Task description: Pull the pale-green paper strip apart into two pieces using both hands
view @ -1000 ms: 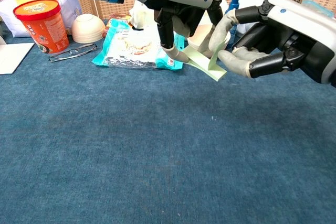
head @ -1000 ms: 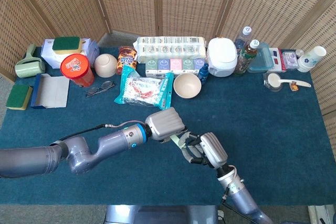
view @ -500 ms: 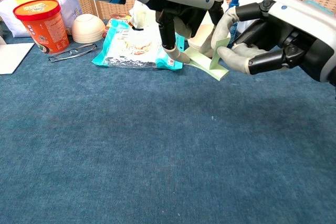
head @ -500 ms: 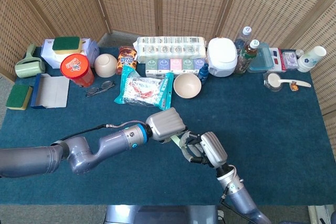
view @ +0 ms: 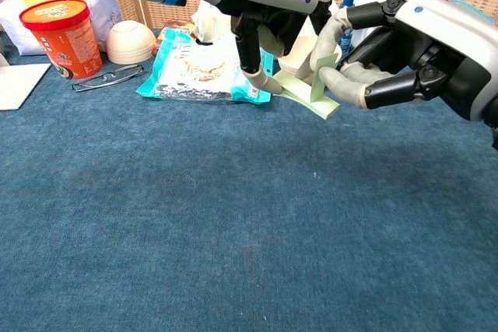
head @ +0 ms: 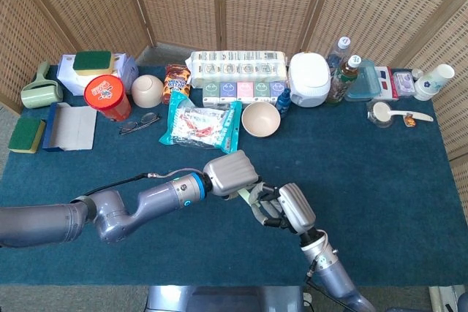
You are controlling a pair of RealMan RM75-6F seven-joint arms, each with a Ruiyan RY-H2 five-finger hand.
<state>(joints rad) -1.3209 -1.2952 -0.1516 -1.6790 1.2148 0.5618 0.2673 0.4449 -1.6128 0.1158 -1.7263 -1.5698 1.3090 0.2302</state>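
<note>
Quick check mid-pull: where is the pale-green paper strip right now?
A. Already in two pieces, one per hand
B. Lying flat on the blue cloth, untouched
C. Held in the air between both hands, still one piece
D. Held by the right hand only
C: in the chest view the pale-green paper strip is held by the left hand while the right hand peels a sheet up from it, clear of the table.

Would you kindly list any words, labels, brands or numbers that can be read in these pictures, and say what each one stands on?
None can be read with confidence.
Orange tub: white lettering on the side, too blurred.
Snack packet: red and dark print, too small.
Long multipack: patterned print, illegible.
Small coloured boxes: face-like marks, no legible words.
Bottle: label too small.
Pale-green paper strip: no print visible.
</note>
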